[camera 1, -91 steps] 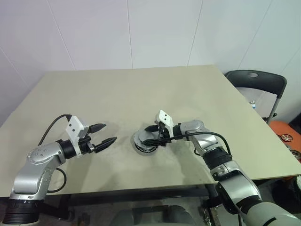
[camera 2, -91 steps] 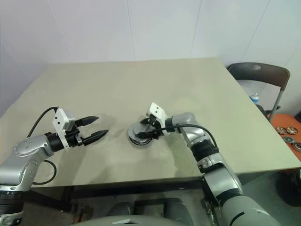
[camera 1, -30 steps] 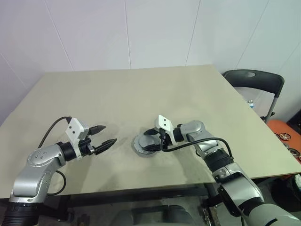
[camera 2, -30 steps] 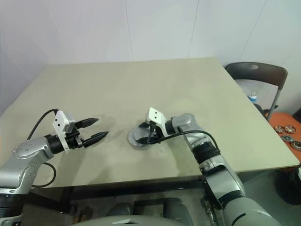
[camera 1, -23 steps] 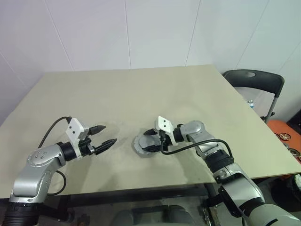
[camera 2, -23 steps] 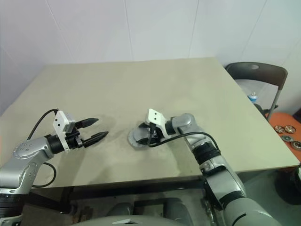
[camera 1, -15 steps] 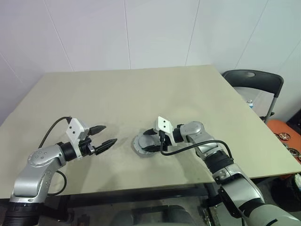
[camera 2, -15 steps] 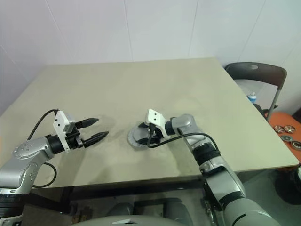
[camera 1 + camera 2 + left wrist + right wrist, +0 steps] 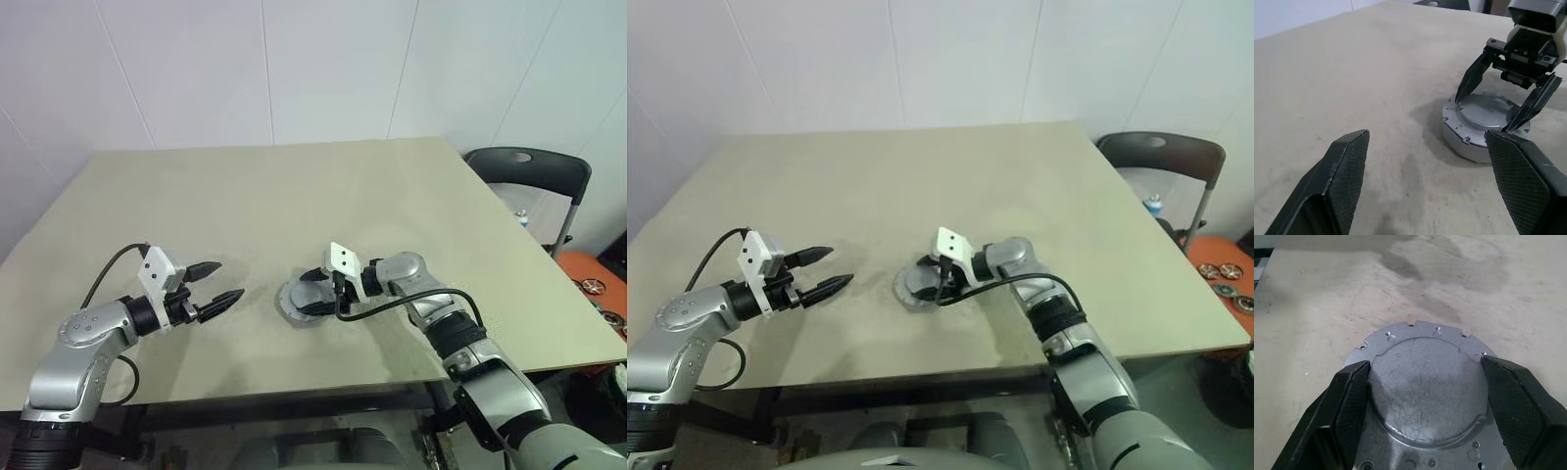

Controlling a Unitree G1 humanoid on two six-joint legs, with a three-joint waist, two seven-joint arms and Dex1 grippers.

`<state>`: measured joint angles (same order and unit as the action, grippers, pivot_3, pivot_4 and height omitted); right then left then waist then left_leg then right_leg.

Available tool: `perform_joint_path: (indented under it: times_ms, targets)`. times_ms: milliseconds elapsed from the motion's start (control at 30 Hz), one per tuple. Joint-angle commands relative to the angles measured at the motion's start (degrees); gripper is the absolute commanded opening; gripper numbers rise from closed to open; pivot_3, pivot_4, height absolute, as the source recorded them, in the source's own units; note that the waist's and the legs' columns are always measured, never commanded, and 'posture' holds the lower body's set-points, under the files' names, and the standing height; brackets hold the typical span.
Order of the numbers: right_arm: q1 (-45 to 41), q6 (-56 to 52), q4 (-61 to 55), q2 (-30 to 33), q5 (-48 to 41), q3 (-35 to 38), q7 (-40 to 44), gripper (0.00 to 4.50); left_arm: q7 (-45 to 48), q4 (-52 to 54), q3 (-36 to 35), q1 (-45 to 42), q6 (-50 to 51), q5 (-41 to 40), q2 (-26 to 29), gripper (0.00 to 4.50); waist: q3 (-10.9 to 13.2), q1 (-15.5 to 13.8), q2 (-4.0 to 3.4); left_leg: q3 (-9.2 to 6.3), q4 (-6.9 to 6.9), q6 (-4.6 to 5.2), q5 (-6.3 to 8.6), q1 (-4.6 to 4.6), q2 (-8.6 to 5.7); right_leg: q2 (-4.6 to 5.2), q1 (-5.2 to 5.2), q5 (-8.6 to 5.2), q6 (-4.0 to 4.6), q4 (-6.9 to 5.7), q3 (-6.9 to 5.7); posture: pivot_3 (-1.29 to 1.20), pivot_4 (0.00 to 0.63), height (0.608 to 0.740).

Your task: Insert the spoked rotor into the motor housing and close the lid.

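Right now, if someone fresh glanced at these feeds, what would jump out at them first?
The round grey metal assembly near the middle of the table, with the lid lying flat on top. The right gripper hangs just over it, fingers spread to either side of the lid's raised centre. Off to the left, the left gripper hovers open above bare tabletop, pointing toward the assembly.
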<state>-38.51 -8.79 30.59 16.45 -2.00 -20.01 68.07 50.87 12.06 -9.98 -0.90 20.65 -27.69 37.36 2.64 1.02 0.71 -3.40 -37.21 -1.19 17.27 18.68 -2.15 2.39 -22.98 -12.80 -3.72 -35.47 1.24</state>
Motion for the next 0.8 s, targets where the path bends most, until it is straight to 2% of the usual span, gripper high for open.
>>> perform_joint_path:
  times_ms: [33,533,800]
  targets:
    - [0.9,-1.1,3.3,0.6,2.4,-1.6,-0.5,3.26,0.1,0.6,-0.7,-0.8,-1.3,-0.1,0.0,4.02,0.0,0.0,-0.01,0.0,0.03,0.0,0.0,-0.18,0.01,0.0,0.18,-0.02,0.01,0.02,0.0,0.0,0.0,0.74]
    - [0.8,2.9,3.4,0.0,3.9,-2.0,-4.2,3.26,-0.7,1.7,-0.6,-0.4,-1.0,-0.1,-0.5,4.02,0.0,0.2,0.01,-0.02,-0.01,0.0,0.0,-0.36,0.04,-0.02,0.35,-0.06,-0.04,0.04,0.03,0.0,0.0,0.74]
    - [1.4,1.6,1.7,1.9,3.6,-3.4,-0.6,3.26,-1.2,2.5,-0.5,-0.3,-0.5,-0.3,-0.5,4.02,0.0,0.1,0.0,-0.03,0.0,0.0,0.0,-0.35,0.06,-0.01,0.34,-0.16,-0.19,0.05,0.02,0.0,0.0,0.74]
